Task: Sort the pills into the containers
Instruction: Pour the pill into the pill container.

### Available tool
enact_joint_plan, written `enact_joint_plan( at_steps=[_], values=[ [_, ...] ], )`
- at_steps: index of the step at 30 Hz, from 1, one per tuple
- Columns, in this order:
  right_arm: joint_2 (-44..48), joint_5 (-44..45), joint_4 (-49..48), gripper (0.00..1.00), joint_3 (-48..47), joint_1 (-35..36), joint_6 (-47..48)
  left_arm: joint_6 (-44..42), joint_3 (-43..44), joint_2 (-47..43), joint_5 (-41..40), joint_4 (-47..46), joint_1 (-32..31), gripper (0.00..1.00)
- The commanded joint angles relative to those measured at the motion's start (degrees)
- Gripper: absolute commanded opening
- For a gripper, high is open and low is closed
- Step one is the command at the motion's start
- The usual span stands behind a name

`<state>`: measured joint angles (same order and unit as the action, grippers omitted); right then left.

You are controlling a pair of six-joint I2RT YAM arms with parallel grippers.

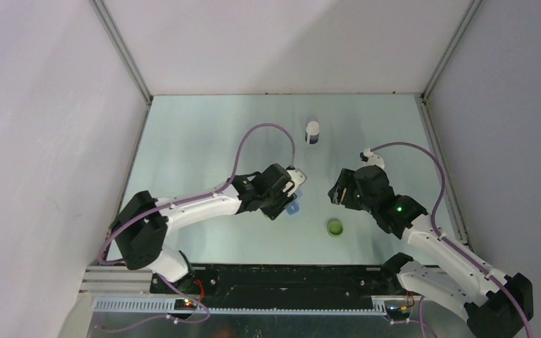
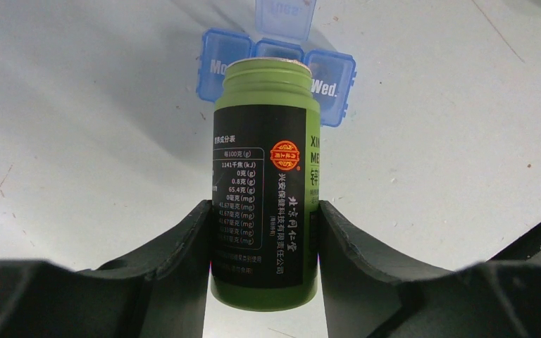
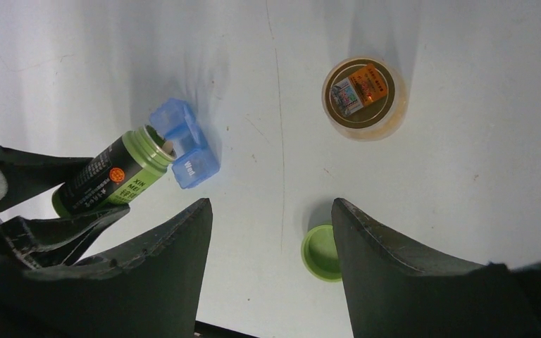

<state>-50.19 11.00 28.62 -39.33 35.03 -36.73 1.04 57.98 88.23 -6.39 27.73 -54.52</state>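
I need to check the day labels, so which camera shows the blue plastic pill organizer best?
Left wrist: the blue plastic pill organizer faces the camera with day lettering readable, though the green plastic bottle hides its middle. Right wrist shows it small and angled; the top view only a blue sliver.

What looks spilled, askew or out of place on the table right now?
No spill shows. The green bottle, uncapped, is held tilted in the left claw, its mouth at the blue pill organizer, which has one lid open. A green cap lies apart on the table. This fits pouring, so nothing seems wrong.
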Motion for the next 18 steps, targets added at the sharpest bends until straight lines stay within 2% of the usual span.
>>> enact_joint_plan(
  at_steps=[1,18],
  values=[
    [-0.28,-0.43,-1.91,0.67,-0.04,-0.28,-0.87,-0.46,-0.64,-5.26,-0.61,-2.92,-0.26,0.0],
    [-0.28,-0.49,-1.89,0.67,-0.04,-0.32,-0.73,-0.95,4.31,-0.15,-1.49,2.83,-0.24,0.0]
  ],
)
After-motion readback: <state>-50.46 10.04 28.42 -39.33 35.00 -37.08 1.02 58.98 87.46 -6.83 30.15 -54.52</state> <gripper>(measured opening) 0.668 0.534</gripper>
